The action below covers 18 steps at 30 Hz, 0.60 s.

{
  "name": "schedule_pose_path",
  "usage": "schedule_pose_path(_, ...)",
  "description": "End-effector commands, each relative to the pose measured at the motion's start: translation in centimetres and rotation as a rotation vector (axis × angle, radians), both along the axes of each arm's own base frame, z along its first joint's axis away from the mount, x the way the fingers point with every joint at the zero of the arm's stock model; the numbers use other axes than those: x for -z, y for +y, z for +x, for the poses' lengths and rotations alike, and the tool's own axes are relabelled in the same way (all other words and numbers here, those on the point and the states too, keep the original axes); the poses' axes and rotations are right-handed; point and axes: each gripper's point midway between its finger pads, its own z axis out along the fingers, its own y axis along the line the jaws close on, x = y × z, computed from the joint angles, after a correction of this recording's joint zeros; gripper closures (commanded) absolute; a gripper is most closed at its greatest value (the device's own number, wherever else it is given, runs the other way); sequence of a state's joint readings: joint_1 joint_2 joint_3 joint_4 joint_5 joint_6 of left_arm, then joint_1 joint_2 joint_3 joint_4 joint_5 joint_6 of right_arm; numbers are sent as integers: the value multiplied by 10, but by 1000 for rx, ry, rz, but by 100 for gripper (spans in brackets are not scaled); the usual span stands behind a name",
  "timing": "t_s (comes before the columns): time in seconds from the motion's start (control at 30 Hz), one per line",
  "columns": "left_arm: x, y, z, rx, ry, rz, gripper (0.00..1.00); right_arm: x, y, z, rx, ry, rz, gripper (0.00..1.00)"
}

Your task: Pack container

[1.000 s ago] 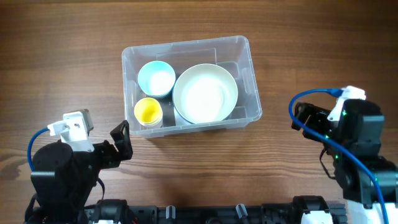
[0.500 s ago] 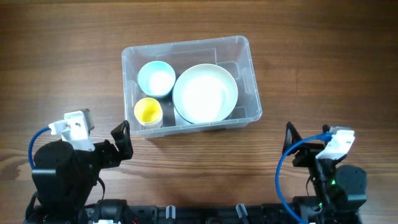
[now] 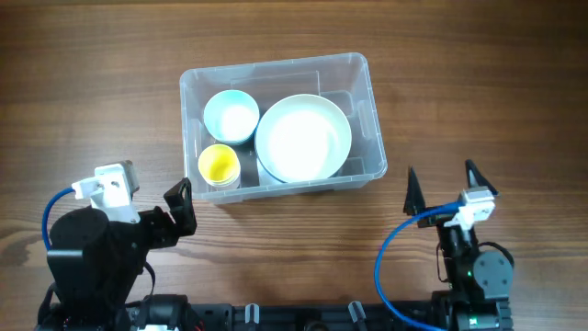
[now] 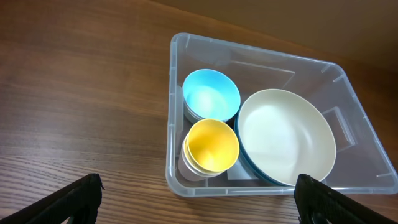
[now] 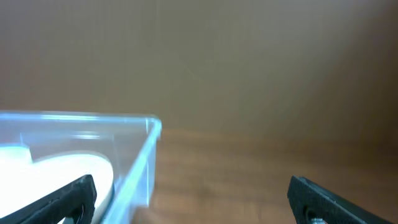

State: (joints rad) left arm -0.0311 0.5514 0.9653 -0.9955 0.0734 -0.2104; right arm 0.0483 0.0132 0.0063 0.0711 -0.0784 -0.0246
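Bowls sit packed inside the container (image 3: pixel 276 65), which rests upright, mouth to the ceiling, near the middle of the desk (image 3: pixel 487 74) and out beyond both arms. Its long axis runs between the left and right edges. It is skewed a little, so the right-hand end lies slightly nearer the far edge than the left-hand end.

A big white bowl (image 3: pixel 303 138) fills the right-hand part, with bare floor showing along the right wall. A pale blue bowl (image 3: pixel 231 117) sits in the container's far left corner. A yellow cup (image 3: pixel 219 165) sits in its near left corner, just beside the blue one and close against the white bowl. From the left wrist camera the yellow cup looks nested in a whitish one beneath, and a blue rim shows under the white bowl.

The left gripper (image 3: pixel 180 210) hangs by the near edge, close to the container's near left corner but not touching it. Its fingers are spread wide and hold nothing. The right gripper (image 3: pixel 444 187) hangs by the near edge too, off the container's near right corner and clear of it. Its fingers (image 3: pixel 411 193) are likewise splayed wide and empty.
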Motion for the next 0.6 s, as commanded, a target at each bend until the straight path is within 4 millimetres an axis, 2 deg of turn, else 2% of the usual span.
schedule_pose_path(0.0,1,-2,0,22,-2,14,0,14,3,0,-17,62,49,0)
schedule_pose_path(0.57,1,-2,0,22,-2,14,0,17,3,0,-17,75,48,0)
